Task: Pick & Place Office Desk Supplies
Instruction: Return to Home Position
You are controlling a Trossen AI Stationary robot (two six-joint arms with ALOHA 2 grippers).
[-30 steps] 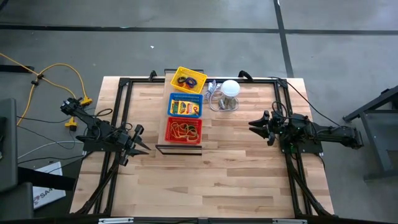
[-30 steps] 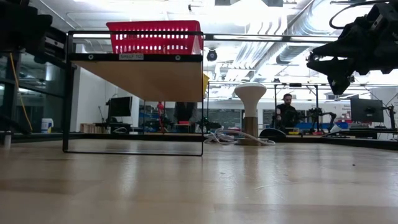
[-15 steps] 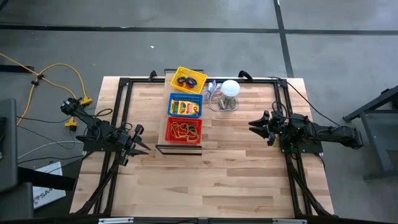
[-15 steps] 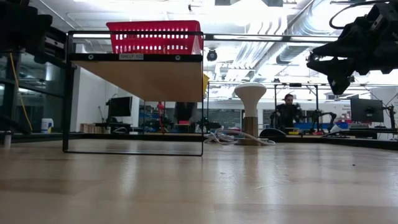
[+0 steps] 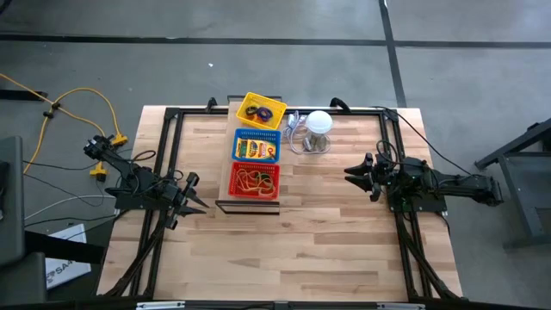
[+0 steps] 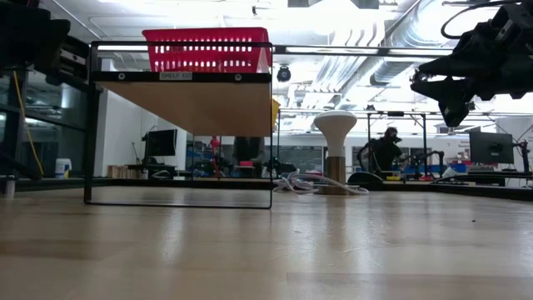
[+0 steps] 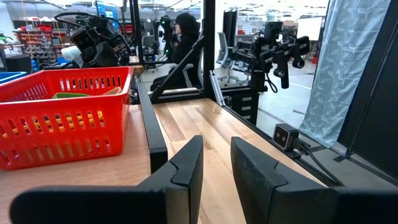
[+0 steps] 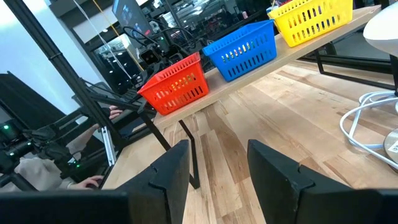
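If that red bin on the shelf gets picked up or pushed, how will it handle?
Probably light: the red bin is thin slotted plastic holding rubber bands. Its walls may flex when pinched. Pushed, it would likely slide on the smooth shelf rather than tip.

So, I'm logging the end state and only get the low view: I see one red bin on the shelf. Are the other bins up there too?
Observer: Yes. From above, the blue bin sits right behind the red bin, and the yellow bin behind that, all in a row on the shelf.
Operator: What's in the red one?
Observer: Rubber bands, mostly tan.
Operator: And are the jaws empty?
Observer: Both are. The left gripper and the right gripper each show open jaws with nothing between them.
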